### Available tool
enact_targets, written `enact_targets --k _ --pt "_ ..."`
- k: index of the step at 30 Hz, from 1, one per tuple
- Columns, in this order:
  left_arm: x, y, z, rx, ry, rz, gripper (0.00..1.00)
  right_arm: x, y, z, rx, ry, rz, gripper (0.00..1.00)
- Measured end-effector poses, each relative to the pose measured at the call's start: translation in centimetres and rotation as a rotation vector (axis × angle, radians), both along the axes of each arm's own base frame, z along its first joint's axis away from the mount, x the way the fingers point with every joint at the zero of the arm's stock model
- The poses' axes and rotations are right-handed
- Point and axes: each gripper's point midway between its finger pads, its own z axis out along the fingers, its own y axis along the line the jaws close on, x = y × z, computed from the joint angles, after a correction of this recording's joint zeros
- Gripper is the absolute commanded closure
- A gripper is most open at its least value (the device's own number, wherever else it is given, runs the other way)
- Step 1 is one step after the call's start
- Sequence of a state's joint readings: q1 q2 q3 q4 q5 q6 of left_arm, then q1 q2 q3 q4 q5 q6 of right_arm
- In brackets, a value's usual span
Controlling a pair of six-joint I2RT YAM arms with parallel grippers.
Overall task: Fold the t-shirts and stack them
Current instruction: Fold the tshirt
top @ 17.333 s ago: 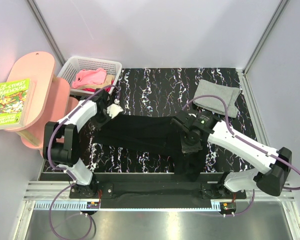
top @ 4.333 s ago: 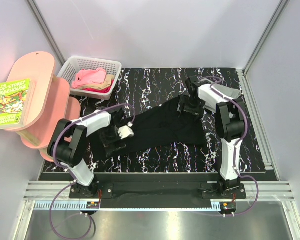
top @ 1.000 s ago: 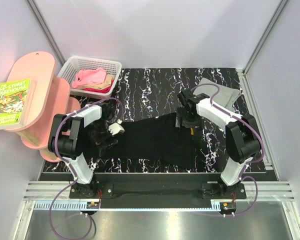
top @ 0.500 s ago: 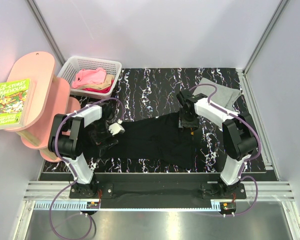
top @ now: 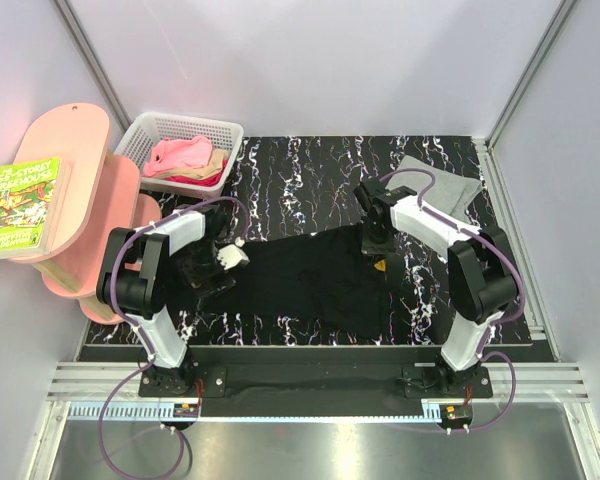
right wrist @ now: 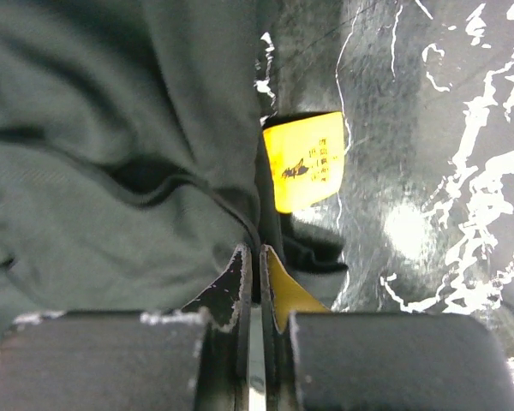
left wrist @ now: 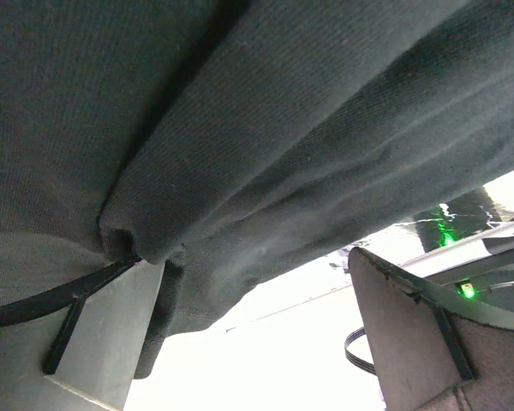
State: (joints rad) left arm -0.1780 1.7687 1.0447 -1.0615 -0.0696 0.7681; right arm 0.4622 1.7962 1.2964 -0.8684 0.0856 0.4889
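Top camera overhead, looking down; wrist cameras very close; all share black t-shirt (top: 310, 280).

We see a black tabletop (top: 310, 165) veined with white like marble, closed in by pale grey panels (top: 310, 60). At its far left corner sits a white plastic basket (top: 185, 121) with slotted sides. Just left of the basket stands a pink shelf (top: 72, 150) with rounded boards. A book (top: 22, 205) with a green cover lies flat on it. A metal rail (top: 310, 398) runs along the near edge.
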Motion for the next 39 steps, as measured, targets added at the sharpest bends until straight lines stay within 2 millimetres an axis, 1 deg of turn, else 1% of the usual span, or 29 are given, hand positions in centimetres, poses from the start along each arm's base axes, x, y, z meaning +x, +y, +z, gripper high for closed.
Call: enact_targets --k 1,3,5,9,11,14,18,21,24,26,28,30,32,33,35,37,38,39 --pt "0.0 0.1 0.0 0.003 -0.002 -0.001 0.01 0.0 0.1 0.4 0.005 -0.005 0.000 0.96" --pt "0.2 0.2 0.0 0.009 -0.006 -0.002 0.01 0.2 0.3 1.8 0.024 -0.027 0.000 0.96" --pt "0.2 0.2 -0.1 0.013 -0.010 -0.003 0.01 0.6 0.7 3.8 0.051 -0.062 0.003 0.96" --pt "0.3 0.3 -0.1 0.018 -0.012 -0.004 0.01 2.1 1.6 8.4 0.111 -0.164 0.006 0.96" --pt "0.4 0.3 -0.1 0.019 -0.014 -0.005 0.01 2.5 1.8 10.3 0.131 -0.204 0.007 0.96" --pt "0.4 0.3 -0.1 0.021 -0.016 -0.005 0.01 3.1 2.1 11.9 0.144 -0.238 0.010 0.96" --pt "0.4 0.4 -0.1 0.026 -0.018 -0.007 0.01 4.1 2.2 12.9 0.137 -0.257 0.019 0.96" --pt "0.4 0.5 -0.1 0.030 -0.019 -0.010 0.01 5.4 2.4 12.7 0.127 -0.253 0.026 0.97" --pt "0.5 0.5 -0.1 0.033 -0.020 -0.011 0.01 7.1 1.9 12.4 0.106 -0.245 0.015 0.95" --pt "0.4 0.5 -0.1 0.035 -0.020 -0.012 0.01 8.2 1.7 12.5 0.092 -0.249 0.011 0.94" --pt "0.5 0.5 -0.1 0.036 -0.021 -0.013 0.01 9.1 1.7 12.9 0.089 -0.263 0.016 0.95" --pt "0.5 0.6 -0.1 0.037 -0.023 -0.013 0.01 9.9 1.9 13.1 0.087 -0.278 0.023 0.98" --pt "0.5 0.6 -0.1 0.039 -0.024 -0.014 0.01 10.4 1.9 12.3 0.076 -0.263 0.025 0.99" --pt "0.6 0.6 -0.1 0.039 -0.025 -0.014 0.01 10.6 1.7 11.4 0.068 -0.245 0.021 0.99" --pt "0.6 0.6 -0.1 0.039 -0.025 -0.014 0.01 11.0 1.2 8.7 0.044 -0.197 0.010 0.99" --pt "0.6 0.6 -0.2 0.040 -0.027 -0.015 0.01 10.8 0.5 5.6 0.011 -0.128 -0.003 0.82" --pt "0.6 0.6 -0.2 0.041 -0.027 -0.015 0.01 10.5 0.1 3.7 -0.007 -0.089 -0.010 0.72" --pt "0.6 0.6 -0.2 0.042 -0.028 -0.015 0.01 10.0 -0.3 1.9 -0.026 -0.048 -0.020 0.67"
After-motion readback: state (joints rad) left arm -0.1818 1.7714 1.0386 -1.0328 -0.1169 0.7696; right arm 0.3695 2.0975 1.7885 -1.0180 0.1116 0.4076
